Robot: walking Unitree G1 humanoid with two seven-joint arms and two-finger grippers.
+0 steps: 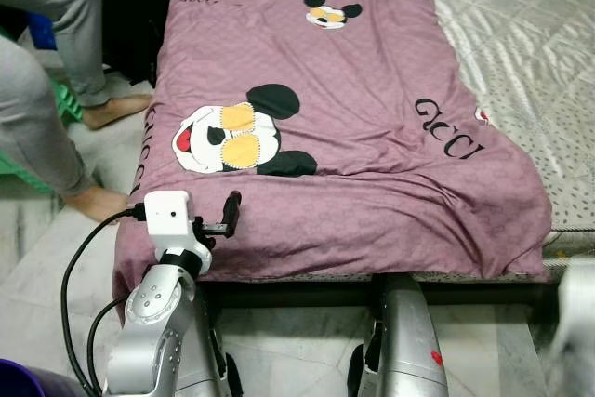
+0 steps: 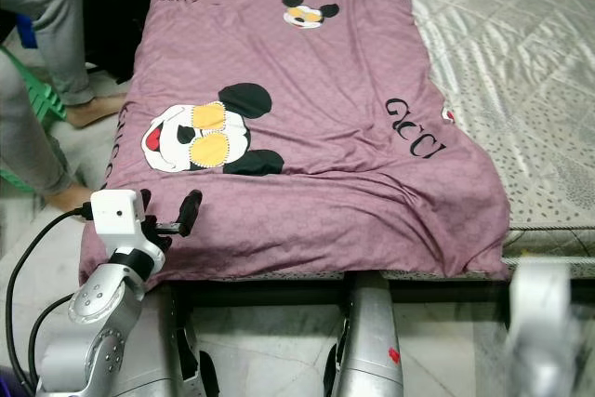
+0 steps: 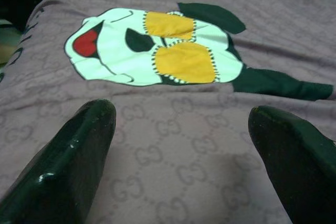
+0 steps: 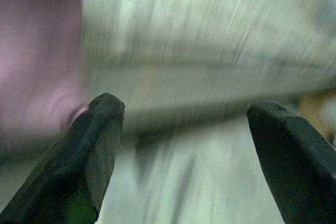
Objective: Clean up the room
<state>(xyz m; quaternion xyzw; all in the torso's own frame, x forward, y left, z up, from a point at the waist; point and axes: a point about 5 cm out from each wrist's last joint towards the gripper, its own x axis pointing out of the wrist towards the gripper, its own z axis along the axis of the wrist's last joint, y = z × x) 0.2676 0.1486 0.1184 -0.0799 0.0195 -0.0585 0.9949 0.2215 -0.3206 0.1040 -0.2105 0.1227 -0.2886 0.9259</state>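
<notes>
A mauve bedsheet (image 1: 353, 137) printed with cartoon mouse faces (image 1: 237, 137) and black lettering lies spread along the bed, its near edge hanging over the front. My left gripper (image 1: 231, 206) hovers low over the sheet's near left corner, open, with bare cloth between its fingers (image 3: 94, 129) and the mouse face (image 3: 157, 51) just ahead. My right arm (image 1: 576, 323) is a blur beside the sheet's near right corner. In the blurred right wrist view, my right gripper (image 4: 184, 108) is open with nothing in it and a strip of mauve cloth (image 4: 37, 56) off to one side.
A person in grey trousers sits at the bed's left side, bare feet (image 1: 98, 202) on the tiled floor close to my left arm. A green plastic item (image 1: 65, 104) is behind them. A pale quilted mattress (image 1: 521, 34) lies to the right. The dark bed frame (image 1: 307, 290) runs in front.
</notes>
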